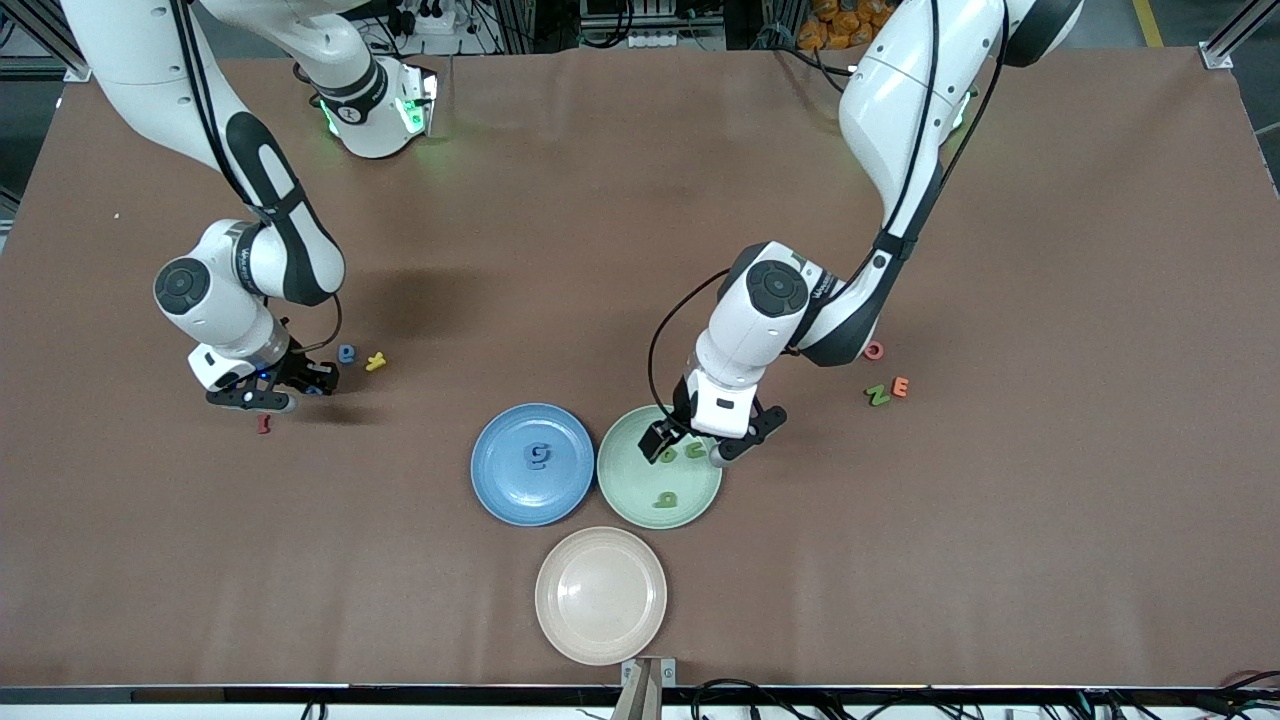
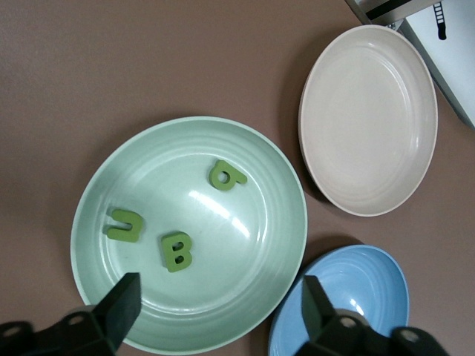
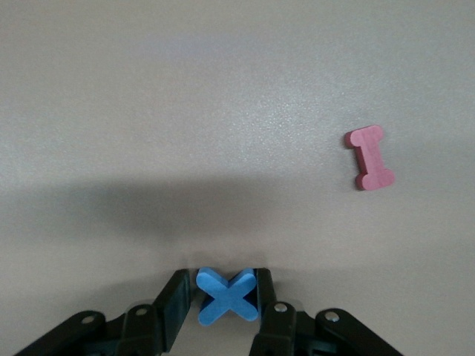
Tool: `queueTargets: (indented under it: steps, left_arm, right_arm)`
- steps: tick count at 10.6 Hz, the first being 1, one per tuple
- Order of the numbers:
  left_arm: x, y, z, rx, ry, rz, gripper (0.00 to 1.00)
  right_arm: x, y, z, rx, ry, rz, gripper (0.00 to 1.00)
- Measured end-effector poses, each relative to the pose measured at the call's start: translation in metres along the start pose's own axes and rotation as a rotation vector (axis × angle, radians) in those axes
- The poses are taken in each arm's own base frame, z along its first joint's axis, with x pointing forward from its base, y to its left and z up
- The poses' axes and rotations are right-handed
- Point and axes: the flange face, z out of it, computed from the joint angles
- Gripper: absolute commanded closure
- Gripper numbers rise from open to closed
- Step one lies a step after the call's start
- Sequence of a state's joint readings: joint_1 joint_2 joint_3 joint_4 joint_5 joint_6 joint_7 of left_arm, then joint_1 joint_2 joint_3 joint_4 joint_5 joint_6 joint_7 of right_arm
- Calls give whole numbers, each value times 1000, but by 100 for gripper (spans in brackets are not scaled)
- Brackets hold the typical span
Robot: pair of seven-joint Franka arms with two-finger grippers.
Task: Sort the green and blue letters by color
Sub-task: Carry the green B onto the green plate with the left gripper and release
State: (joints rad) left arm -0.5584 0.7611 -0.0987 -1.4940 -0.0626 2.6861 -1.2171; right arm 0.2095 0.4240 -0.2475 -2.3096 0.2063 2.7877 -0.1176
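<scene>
We see the right gripper low over the table toward the right arm's end, its fingers closed against both sides of the blue x. A dark red letter lies apart from it on the bare table, and a blue letter and a yellow letter lie just beside the gripper.

We find the left gripper over the rim of the green plate, its fingers spread wide and holding nothing. In that plate lie the green u, the green B and the green p, apart from one another. The blue plate touches the green one and holds a blue G. The beige plate sits nearer the camera. Toward the left arm's end, a green N lies beside an orange letter, with a pink letter near them.
</scene>
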Motion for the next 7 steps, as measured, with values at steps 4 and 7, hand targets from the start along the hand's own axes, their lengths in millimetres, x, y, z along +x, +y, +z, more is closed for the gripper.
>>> queueTargets:
  steps: [4, 7]
  left_arm:
    - [36, -37, 7, 116, 54, 80, 0]
    - [66, -82, -4, 190, 48, 100, 0]
  right_arm:
    - [1, -1, -2, 5, -6, 7, 89]
    - [9, -8, -7, 20, -52, -1, 89]
